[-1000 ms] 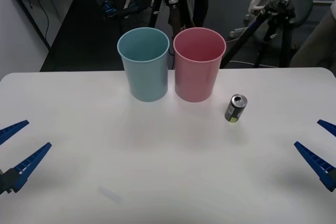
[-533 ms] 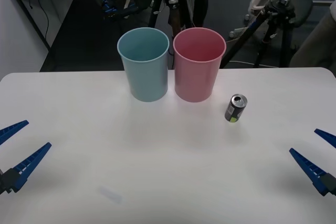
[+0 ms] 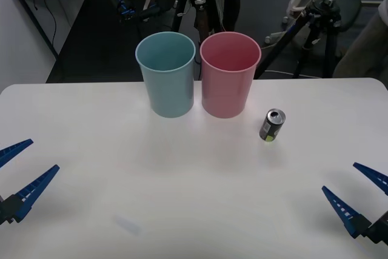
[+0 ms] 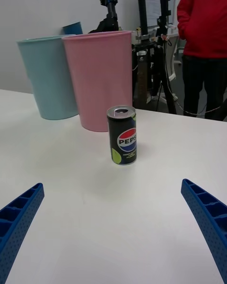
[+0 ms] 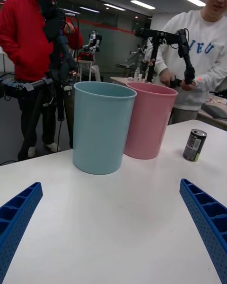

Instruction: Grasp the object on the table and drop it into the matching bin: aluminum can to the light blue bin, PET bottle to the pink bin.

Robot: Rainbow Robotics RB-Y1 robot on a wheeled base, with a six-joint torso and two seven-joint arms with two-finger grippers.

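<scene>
Right gripper (image 3: 356,199) has slid lower and inward at the lower right, fingers spread wide, empty. Left gripper (image 3: 23,168) waits at lower left, also wide open. Aluminum can (image 3: 272,125) stands upright right of centre, beside the pink bin (image 3: 229,76); light blue bin (image 3: 167,75) alongside.

In the front view, the picture's right edge is cutting off the right pincer (image 3: 356,195) at its base, and the left edge is clipping the left pincer (image 3: 19,171). The pink bin (image 4: 100,78) is hiding part of the light blue bin (image 4: 47,75) in the right wrist view.
</scene>
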